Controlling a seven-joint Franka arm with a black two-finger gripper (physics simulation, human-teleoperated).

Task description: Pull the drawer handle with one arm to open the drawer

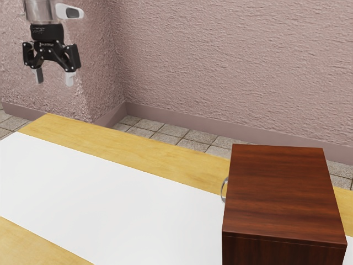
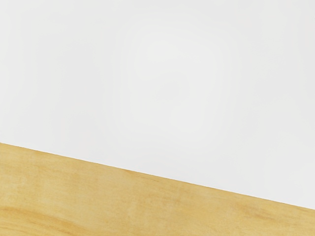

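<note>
Exterior view has the gripper (image 1: pixel 54 79) hanging way up in the upper left of the frame, high above the surface (image 1: pixel 110 193). Its fingers point down and are spread apart with nothing between them. The drawer cabinet (image 1: pixel 281 193), a dark reddish wood box, sits at the lower right of the frame on the white part of the surface, well apart from the gripper. You can just catch the drawer handle (image 1: pixel 223 190), a little silver loop poking out from the cabinet's side toward the exterior view's left. That face is turned away from the camera, so I can't tell how far the drawer is out. Behind it all there's a pinkish textured wall (image 1: pixel 231 61) and a tiled floor (image 1: pixel 182 135). Wrist view looks down on the white top (image 2: pixel 157 73), with the light wood border (image 2: pixel 123 201) cutting across at a slant.
</note>
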